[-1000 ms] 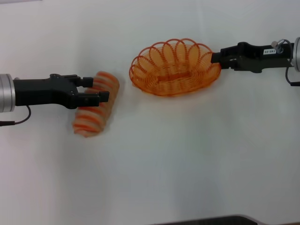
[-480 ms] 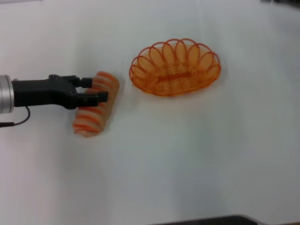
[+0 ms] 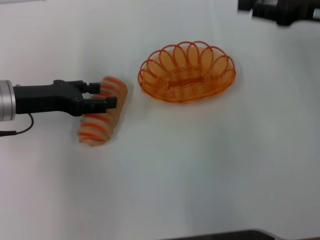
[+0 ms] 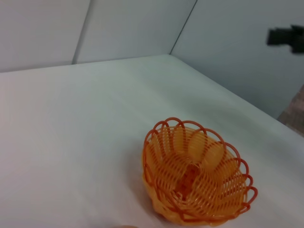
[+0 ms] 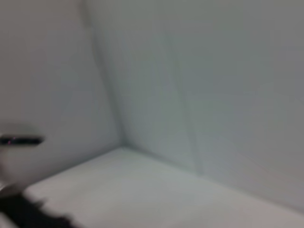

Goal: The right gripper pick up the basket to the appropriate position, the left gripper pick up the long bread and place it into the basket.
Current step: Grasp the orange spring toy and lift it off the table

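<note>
This looks like a robot test room, not a home. The bench (image 3: 200, 165) is plain white all over. Plain grey walls (image 4: 228, 52) stand right behind it. A toy bread (image 3: 102, 112) and an orange wire basket (image 3: 186, 71) sit there.

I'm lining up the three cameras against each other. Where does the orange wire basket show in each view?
Head view: the basket sits on the white table, upper centre, apart from the striped long bread under the left hand.
Left wrist view: lower centre-right, seen end-on.
Right wrist view: not in it.
Shared landmark: the right hand, far off, in the head view's upper right corner and the left wrist view's upper right edge.
</note>
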### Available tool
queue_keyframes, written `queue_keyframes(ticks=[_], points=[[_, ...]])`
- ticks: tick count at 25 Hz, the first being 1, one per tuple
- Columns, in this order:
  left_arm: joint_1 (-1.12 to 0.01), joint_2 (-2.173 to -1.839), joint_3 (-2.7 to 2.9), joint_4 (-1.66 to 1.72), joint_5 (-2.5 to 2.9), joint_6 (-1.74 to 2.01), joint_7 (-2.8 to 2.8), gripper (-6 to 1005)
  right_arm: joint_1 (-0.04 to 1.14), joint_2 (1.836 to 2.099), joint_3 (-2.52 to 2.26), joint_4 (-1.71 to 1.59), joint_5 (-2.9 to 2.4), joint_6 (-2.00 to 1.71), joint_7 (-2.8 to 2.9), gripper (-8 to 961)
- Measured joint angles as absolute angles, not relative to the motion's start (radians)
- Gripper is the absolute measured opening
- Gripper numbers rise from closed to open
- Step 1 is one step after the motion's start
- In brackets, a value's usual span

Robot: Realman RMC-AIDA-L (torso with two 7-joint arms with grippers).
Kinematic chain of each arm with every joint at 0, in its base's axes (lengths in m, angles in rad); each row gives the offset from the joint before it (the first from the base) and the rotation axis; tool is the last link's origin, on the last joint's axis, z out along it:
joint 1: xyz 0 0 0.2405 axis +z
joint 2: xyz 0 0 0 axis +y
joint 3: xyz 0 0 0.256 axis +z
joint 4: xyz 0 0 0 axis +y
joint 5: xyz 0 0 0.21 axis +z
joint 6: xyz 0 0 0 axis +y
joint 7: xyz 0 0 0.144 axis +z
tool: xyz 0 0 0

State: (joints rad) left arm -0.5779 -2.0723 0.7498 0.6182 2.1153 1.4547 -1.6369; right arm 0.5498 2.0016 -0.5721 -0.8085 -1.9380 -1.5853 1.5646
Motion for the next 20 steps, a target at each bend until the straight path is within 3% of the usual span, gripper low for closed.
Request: queue_keyframes(ticks=[8, 12, 18, 20], points=[[-0.586, -2.064, 0.750, 0.617, 2.115, 1.455, -1.678, 778, 0.545, 1.988, -0.623, -0.869, -2.140, -1.761, 1.649, 470], [-0.591, -2.062, 0.753, 0.616, 2.119, 1.453, -1.724, 777, 0.553, 2.008, -0.624, -0.869, -2.222, -1.754, 1.672, 517], [-0.646, -2.037, 0.773, 0.642, 2.173, 1.473, -1.981, 776, 0.560, 2.028, -0.627, -0.869, -2.224, -1.704, 1.665, 723], [-0.655, -2.038, 0.780, 0.701, 2.201, 1.492, -2.094, 775, 0.562, 2.032, -0.631, -0.867, -2.228, -1.694, 1.664, 733]])
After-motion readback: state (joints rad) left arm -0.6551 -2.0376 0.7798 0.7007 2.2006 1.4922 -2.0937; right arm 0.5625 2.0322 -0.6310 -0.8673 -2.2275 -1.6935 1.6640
